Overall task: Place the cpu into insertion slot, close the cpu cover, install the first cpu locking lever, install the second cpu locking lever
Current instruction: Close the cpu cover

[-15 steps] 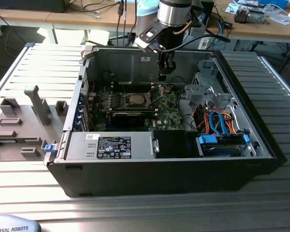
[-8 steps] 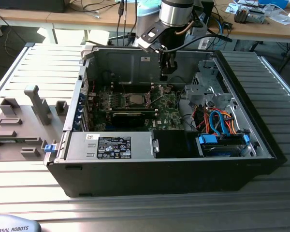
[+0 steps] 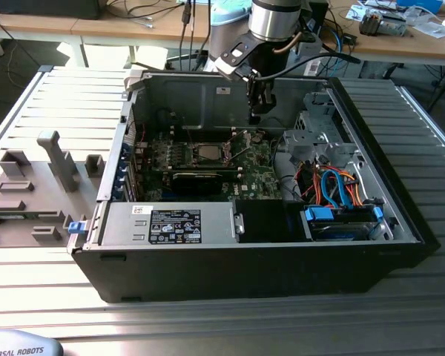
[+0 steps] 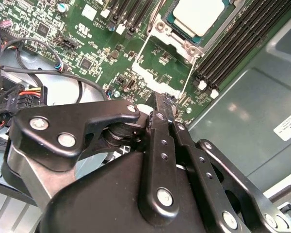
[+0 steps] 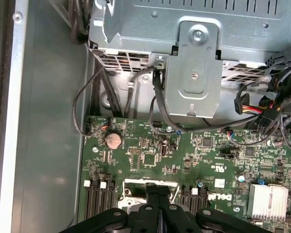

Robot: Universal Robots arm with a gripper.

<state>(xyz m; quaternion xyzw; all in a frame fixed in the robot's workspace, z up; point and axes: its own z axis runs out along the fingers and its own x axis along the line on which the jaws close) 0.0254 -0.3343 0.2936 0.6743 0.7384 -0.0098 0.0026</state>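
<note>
My black gripper (image 4: 164, 101) has its fingers pressed together, tips just over the green motherboard (image 4: 94, 51) inside the open black computer case (image 3: 245, 278), near the small square silver-grey cpu (image 4: 200, 17), which lies in its socket with its metal top showing.

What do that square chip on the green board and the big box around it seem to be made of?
The cpu: likely metal on top, a dull pale silver-grey face with a soft sheen. The board: probably glossy green laminate, with printed lines and soldered parts. The computer case: seemingly matte grey sheet metal, thin folded walls.
</note>
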